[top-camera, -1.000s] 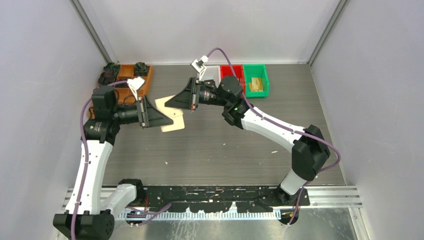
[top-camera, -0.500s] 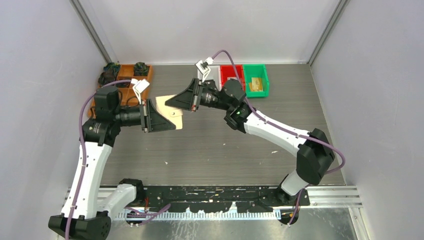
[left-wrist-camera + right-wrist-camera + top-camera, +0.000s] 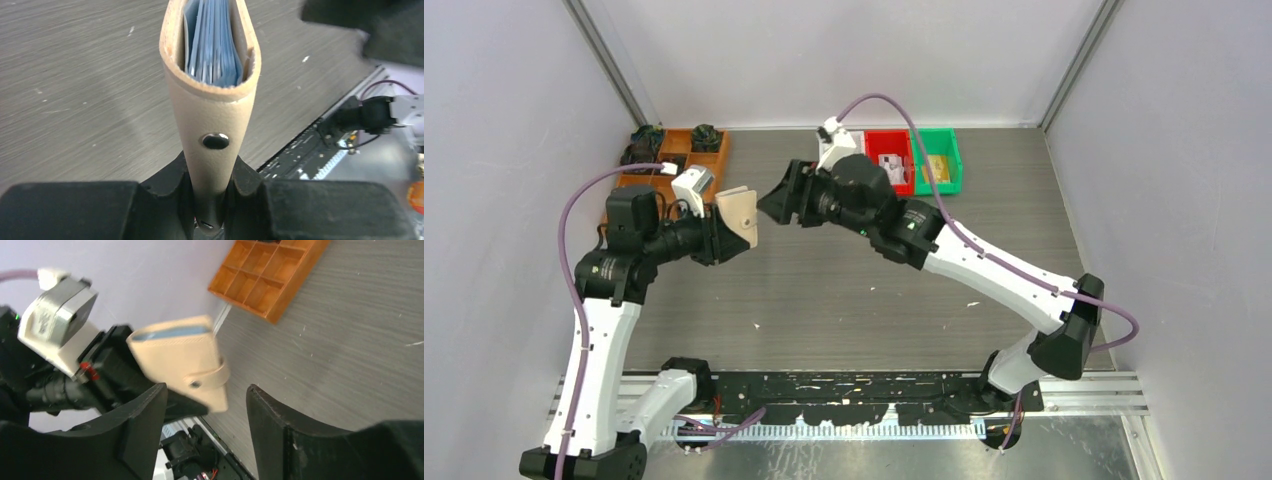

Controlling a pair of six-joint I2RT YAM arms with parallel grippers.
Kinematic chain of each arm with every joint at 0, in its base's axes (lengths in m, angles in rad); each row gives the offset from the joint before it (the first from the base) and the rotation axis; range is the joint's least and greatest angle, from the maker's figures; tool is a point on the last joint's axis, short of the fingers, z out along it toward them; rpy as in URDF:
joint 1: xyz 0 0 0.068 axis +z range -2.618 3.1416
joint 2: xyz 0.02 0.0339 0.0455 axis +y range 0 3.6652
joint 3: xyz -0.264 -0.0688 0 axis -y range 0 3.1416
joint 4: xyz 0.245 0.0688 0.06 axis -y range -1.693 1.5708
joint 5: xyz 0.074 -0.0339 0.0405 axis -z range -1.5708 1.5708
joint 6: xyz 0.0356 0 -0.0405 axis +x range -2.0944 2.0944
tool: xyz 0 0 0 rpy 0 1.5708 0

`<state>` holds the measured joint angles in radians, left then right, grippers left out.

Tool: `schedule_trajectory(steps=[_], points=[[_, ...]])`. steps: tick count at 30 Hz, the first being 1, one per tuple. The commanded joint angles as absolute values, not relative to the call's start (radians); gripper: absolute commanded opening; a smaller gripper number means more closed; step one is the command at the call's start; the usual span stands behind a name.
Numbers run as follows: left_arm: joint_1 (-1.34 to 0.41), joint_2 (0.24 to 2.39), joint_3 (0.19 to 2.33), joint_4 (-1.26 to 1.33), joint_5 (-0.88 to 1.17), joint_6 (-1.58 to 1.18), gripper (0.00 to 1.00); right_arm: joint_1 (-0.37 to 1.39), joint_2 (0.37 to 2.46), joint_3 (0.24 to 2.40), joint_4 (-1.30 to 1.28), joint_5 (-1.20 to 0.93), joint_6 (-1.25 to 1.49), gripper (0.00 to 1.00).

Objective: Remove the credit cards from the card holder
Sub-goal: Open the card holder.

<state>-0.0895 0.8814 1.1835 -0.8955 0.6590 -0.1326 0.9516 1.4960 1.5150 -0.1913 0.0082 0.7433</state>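
Observation:
My left gripper (image 3: pixel 724 232) is shut on the tan card holder (image 3: pixel 738 217) and holds it folded, edge-up, above the table. In the left wrist view the card holder (image 3: pixel 212 110) rises from between my jaws, with its black snap facing the camera and its blue-grey pockets (image 3: pixel 214 45) showing at the top. No card shows in them. My right gripper (image 3: pixel 774 204) is open and empty, just right of the holder and apart from it. In the right wrist view the holder (image 3: pixel 177 360) sits beyond my open fingers (image 3: pixel 145 425).
An orange-brown compartment tray (image 3: pixel 679 160) stands at the back left, and also shows in the right wrist view (image 3: pixel 265 275). A red bin (image 3: pixel 906 148) holds a white-pink card (image 3: pixel 890 163). A green bin (image 3: pixel 937 150) holds a gold card (image 3: pixel 939 168).
The card holder was held up above the table between both grippers. Now my left gripper holds it folded. My right arm has turned and drawn back slightly.

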Motion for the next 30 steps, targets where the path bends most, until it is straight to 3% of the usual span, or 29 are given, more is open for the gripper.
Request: schedule_trajectory(steps=[1,12,30], points=[[-0.094,0.881,1.178,-0.865,0.542,-0.046,0.00,1.050,1.544,1.666,-0.424,0.277,0.681,0.61],[-0.142,0.884,1.184,-0.858,0.535,-0.054,0.00,1.120,1.689,1.804,-0.465,0.331,0.705,0.54],[-0.170,0.887,1.169,-0.844,0.526,-0.084,0.00,1.131,1.776,1.855,-0.459,0.336,0.720,0.52]])
